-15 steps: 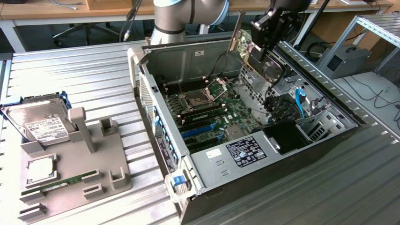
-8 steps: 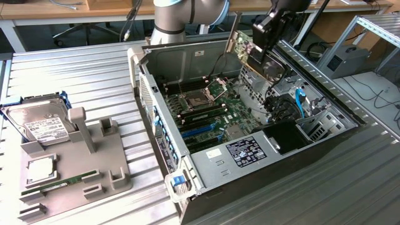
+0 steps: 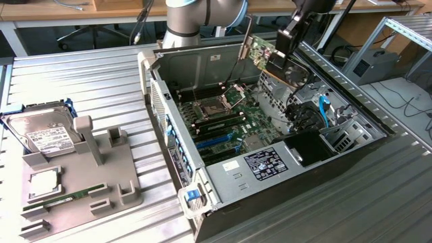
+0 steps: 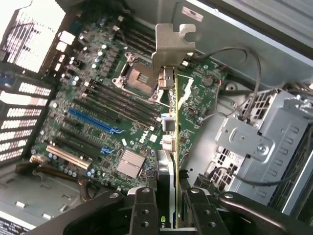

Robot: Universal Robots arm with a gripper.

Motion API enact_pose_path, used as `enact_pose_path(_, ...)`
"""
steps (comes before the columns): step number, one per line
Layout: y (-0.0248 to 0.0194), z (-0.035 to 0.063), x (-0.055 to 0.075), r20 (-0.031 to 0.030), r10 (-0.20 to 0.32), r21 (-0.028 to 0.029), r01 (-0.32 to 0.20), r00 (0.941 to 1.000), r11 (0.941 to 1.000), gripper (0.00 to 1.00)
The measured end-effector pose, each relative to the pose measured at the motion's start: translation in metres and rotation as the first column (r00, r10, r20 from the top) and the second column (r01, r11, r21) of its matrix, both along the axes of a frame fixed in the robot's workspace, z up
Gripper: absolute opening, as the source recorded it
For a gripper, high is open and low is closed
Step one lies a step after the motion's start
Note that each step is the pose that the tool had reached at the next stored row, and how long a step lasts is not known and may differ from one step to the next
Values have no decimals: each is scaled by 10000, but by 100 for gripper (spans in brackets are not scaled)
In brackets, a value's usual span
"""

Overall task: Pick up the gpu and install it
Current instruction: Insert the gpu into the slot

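The gpu point(image 3: 273, 59), a green card with a dark cooler face, hangs tilted above the far side of the open computer case point(image 3: 270, 167). My gripper point(image 3: 285, 43) is shut on its upper edge. In the wrist view the gpu point(image 4: 172, 122) shows edge-on, its silver end bracket point(image 4: 172, 45) pointing away from the camera, and both black fingers point(image 4: 143, 210) clamp the card, the gripper point(image 4: 171, 215) centred on it. Below lies the motherboard point(image 4: 98, 107) with its blue slots point(image 4: 93, 122) and bare processor socket point(image 4: 139, 76). The card hovers above the board without touching it.
Inside the case, a grey drive cage point(image 4: 254, 147) with loose cables stands beside the card. At the exterior view's left a grey holder point(image 3: 81, 187) carries a hard drive point(image 3: 44, 134), a processor chip point(image 3: 44, 183) and a RAM stick point(image 3: 64, 198). The arm's base point(image 3: 185, 23) rises behind the case.
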State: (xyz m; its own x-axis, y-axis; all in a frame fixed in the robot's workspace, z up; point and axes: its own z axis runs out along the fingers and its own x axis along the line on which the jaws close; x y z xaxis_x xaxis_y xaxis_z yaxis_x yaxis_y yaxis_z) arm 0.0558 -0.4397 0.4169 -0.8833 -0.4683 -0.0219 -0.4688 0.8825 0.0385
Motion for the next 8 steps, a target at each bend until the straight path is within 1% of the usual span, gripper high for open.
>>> enact_pose_path(3,0,-4,0,0,605,-1,-605,9982,9982,27)
enact_pose_path(6,0,-8,0,0,1159,-2,-1159,9933,9933,27)
enact_pose_path(7,0,-12,0,0,1632,-1,-1632,9866,9866,27)
enact_pose_path(8,0,-15,0,0,1970,-2,-1970,9804,9804,27)
